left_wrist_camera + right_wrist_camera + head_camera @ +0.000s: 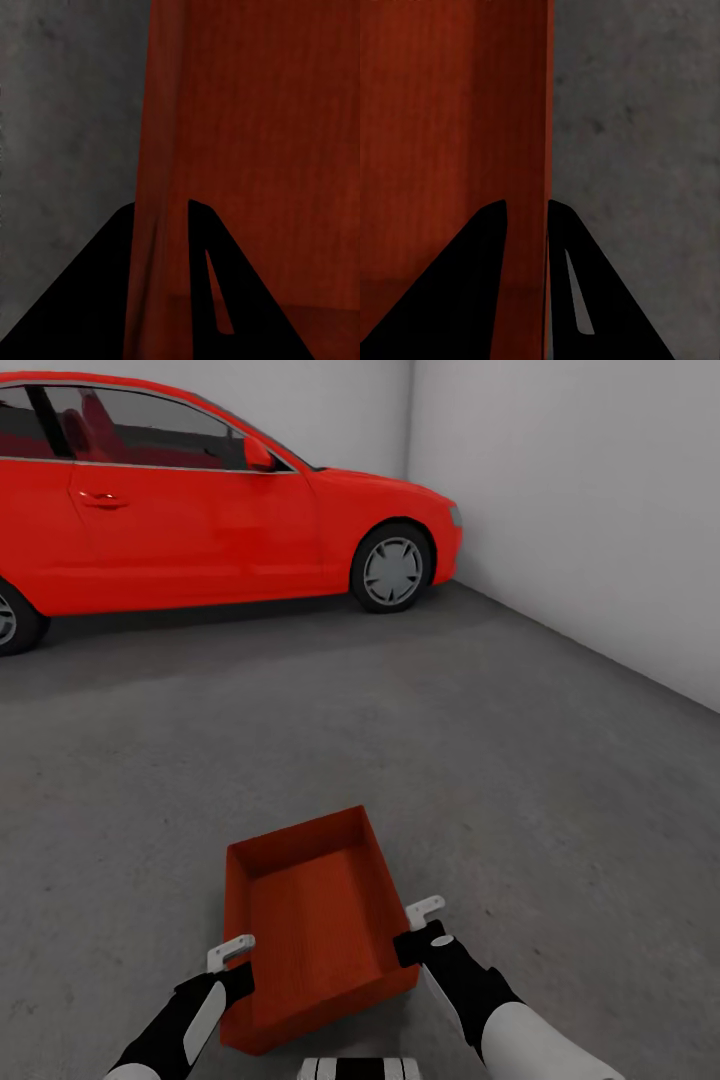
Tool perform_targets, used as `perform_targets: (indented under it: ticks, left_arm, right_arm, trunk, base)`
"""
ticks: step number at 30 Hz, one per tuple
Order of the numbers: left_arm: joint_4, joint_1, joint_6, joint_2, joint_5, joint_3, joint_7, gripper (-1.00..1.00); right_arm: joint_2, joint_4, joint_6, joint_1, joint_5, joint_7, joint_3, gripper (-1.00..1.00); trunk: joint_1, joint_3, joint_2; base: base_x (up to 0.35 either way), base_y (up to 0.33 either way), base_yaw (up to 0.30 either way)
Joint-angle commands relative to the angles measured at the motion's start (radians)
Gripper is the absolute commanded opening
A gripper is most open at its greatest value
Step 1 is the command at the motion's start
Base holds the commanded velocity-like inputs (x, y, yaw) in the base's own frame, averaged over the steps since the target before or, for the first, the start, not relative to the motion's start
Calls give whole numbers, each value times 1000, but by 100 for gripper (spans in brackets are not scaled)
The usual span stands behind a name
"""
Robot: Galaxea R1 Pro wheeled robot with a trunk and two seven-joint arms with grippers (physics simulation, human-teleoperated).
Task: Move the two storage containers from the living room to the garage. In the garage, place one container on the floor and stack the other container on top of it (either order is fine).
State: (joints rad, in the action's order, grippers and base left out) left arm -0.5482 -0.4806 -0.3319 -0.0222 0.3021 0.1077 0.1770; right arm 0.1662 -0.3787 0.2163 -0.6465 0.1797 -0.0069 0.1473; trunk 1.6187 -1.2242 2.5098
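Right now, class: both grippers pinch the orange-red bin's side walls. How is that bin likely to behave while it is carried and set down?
The storage container probably stays stiff: its walls look straight where the left gripper and right gripper clamp them. Empty and shallow, it is likely light. Its flat bottom should settle on the concrete floor without tipping.

I see a big red car [200, 500] parked ahead of me on my left. Its front wheel [391, 570] sits near the white wall [590, 500] on my right.
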Motion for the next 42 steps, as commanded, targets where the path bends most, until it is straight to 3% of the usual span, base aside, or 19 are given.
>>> perform_targets:
  ticks: [1,24,37,38,39,42]
  left_arm:
    - [2,0,-6,0,20,6,7,-100]
    - [1,0,-6,-1,20,6,7,-100]
    - [1,0,-5,0,20,8,4,-100]
    - [1,0,-5,-1,20,7,4,100]
    - [1,0,-3,-1,20,7,4,100]
    - [1,0,-3,-1,20,7,4,100]
  right_arm:
    - [-1,1,34,1,-8,76,9,-100]
    - [-1,1,34,1,-8,76,9,-100]
    - [-1,1,34,1,-8,76,9,-100]
    - [-1,1,34,1,-8,76,9,-100]
    - [-1,2,34,1,-8,75,9,100]
    - [-1,1,34,2,-8,75,9,100]
  trunk:
    - [0,-1,0]
    - [0,-30,0]
    - [0,-33,0]
    - [0,-33,0]
    - [0,-33,0]
    - [0,-33,0]
  base:
    - [0,0,0]
    - [0,0,0]
    - [0,0,0]
    - [0,0,0]
    - [0,0,0]
    - [0,0,0]
